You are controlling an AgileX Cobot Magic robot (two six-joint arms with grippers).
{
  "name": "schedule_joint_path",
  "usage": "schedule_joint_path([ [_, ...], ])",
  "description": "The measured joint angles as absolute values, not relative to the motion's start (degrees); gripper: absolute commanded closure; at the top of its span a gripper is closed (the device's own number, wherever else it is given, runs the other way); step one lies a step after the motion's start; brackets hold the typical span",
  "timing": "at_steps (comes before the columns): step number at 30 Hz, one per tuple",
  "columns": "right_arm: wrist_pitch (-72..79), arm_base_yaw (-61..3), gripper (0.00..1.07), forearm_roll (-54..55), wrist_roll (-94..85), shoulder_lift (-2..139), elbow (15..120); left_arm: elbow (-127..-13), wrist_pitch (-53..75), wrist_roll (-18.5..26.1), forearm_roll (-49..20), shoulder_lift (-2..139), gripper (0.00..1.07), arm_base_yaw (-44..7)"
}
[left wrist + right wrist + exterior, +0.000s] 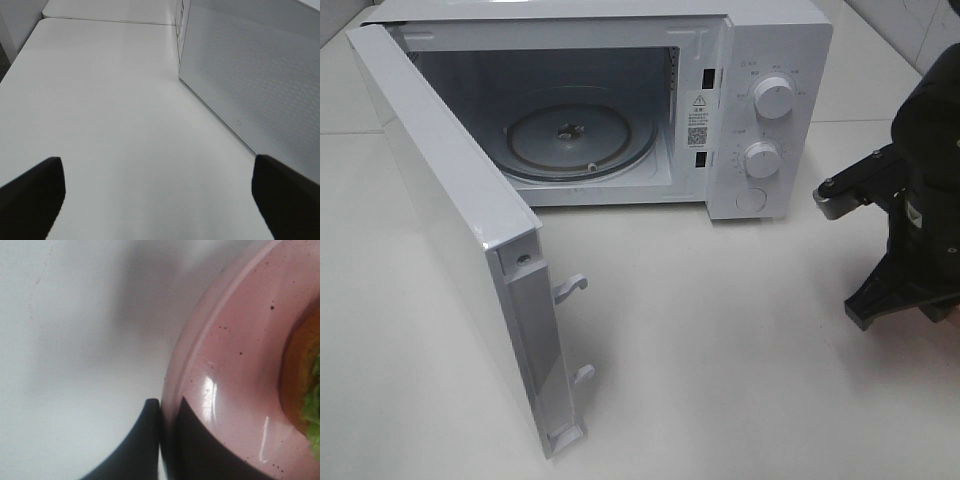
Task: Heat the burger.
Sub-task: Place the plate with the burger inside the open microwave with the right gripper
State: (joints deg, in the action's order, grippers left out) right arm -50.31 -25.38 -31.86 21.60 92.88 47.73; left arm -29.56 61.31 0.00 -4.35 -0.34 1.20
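One microwave is counted, with one glass turntable inside. Two dials are counted on it: the upper dial and the lower dial. One pink plate, one burger and one tabletop are seen.

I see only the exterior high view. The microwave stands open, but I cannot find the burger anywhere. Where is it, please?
Observer: The right wrist view shows the burger sitting on a pink plate.
Operator: Is the right end effector holding that plate?
Observer: Yes. The right end effector is shut on the plate's rim, one finger on each side of it.
Operator: And the left end effector?
Observer: The left end effector is open and empty, over the table beside the outer face of the microwave door.
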Motion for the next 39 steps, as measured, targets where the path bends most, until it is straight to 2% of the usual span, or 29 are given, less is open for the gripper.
schedule_joint_path([
  [12, -54.20, -25.67, 1.07, -33.17, 22.40, 87.83, 47.73, -29.56, 61.31, 0.00, -4.35, -0.34, 0.14, 1.20],
  [33, -60.62, -34.72, 1.07, -34.55, 26.53, 85.49, 47.56, -29.56, 61.31, 0.00, -4.35, -0.34, 0.14, 1.20],
  [39, -60.56, -37.30, 1.07, -34.78, 27.39, 83.88, 44.40, -29.56, 61.31, 0.00, -4.35, -0.34, 0.14, 1.20],
])
